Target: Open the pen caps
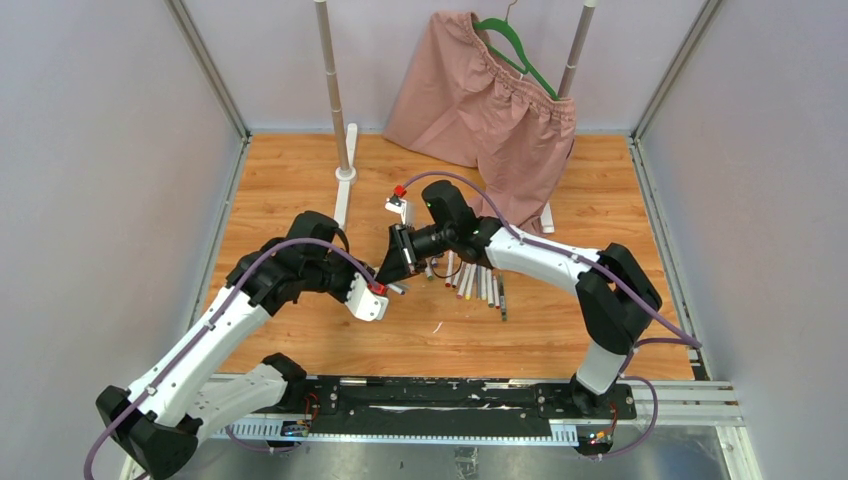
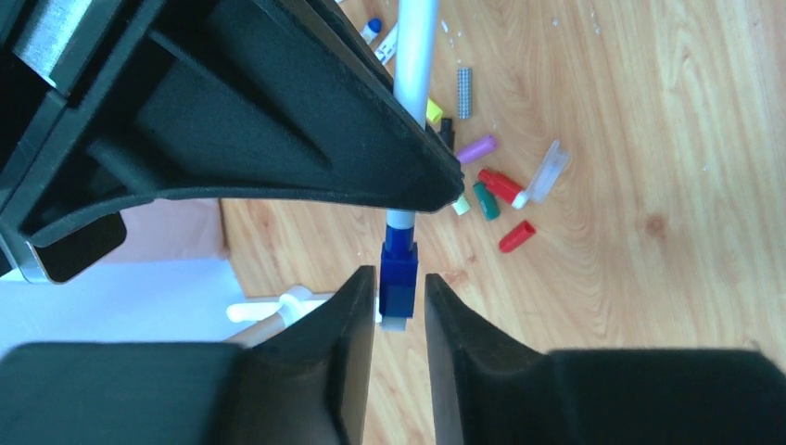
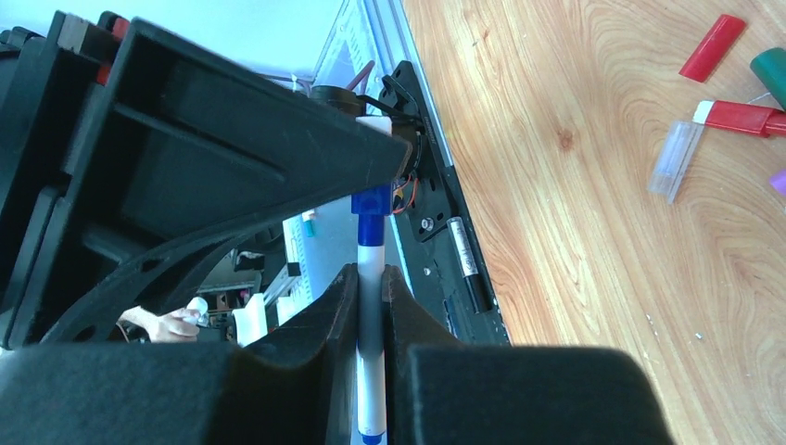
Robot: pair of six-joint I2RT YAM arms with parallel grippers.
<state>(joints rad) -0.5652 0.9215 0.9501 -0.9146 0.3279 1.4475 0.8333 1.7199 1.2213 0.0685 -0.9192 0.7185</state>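
Pens: one white-barrelled pen (image 2: 412,56) clamped in the right gripper (image 3: 371,278). A row of pens (image 1: 478,283) lies beside that gripper, roughly eight, exact count unclear.
Caps: one blue cap (image 2: 398,273) between the fingers of the left gripper (image 2: 400,289). Loose beyond it are two red caps (image 2: 516,235), one green cap (image 2: 485,199), one purple cap (image 2: 477,148), one yellow cap (image 2: 434,111) and one black cap (image 2: 447,132).

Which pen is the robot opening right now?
Find the middle of the wooden table, where both arms' black jaws meet. Between them is a white pen with a blue cap. It is the only pen held up in the air; the other pens lie flat on the wood.
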